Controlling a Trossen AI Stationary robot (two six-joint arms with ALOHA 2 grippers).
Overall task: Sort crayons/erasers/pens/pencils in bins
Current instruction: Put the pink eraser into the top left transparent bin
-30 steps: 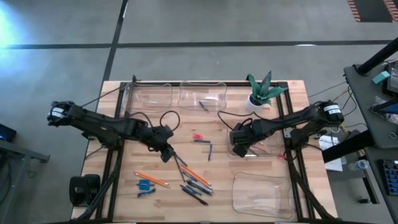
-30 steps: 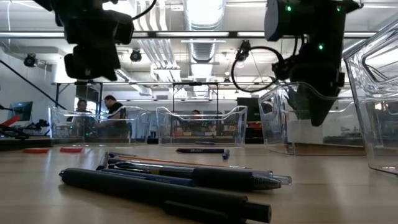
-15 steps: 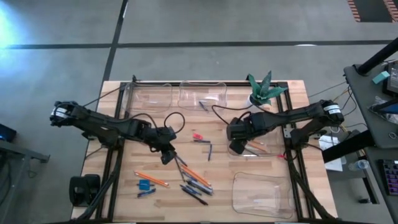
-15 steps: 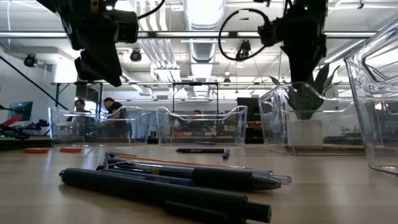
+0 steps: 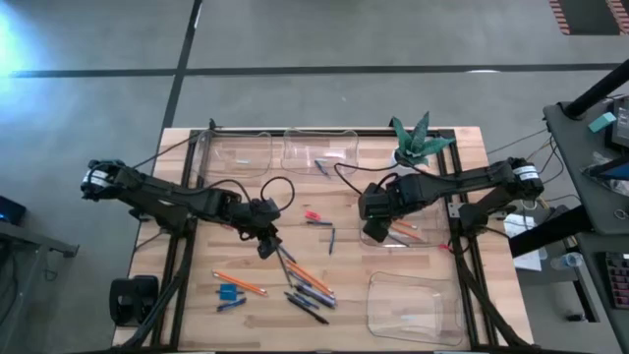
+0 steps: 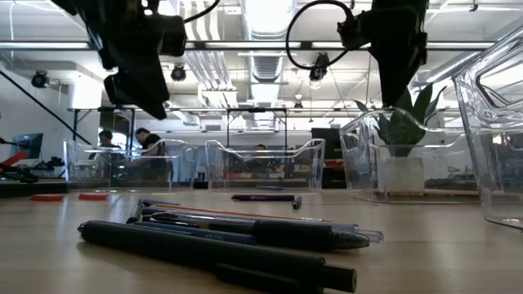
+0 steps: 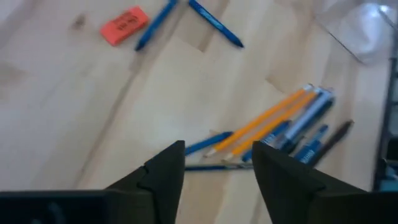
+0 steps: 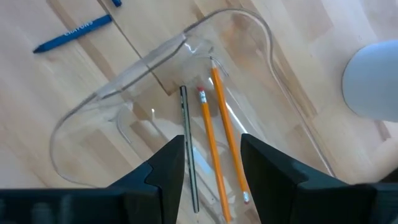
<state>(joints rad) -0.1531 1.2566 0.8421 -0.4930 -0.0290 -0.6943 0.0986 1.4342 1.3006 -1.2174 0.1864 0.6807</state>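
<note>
3 pencils (image 8: 214, 143): in bin (image 8: 93, 106).

Bare wood open between the heap of orange pencils and dark pens (image 5: 305, 285) and the clear plastic front-right tray (image 5: 413, 307). Back edge blocked by two clear trays (image 5: 280, 149) and a white-potted green plant (image 5: 413, 146). Blue crayon (image 5: 331, 239) mid-table.

Low view: front pen (image 6: 221, 255) blurred, near end just inside bottom edge. Right-side bin (image 6: 498, 139) cut by picture's edge. Both arms' upper parts cut by top edge. High view: blue stick in far centre bin, too small to tell what kind.
</note>
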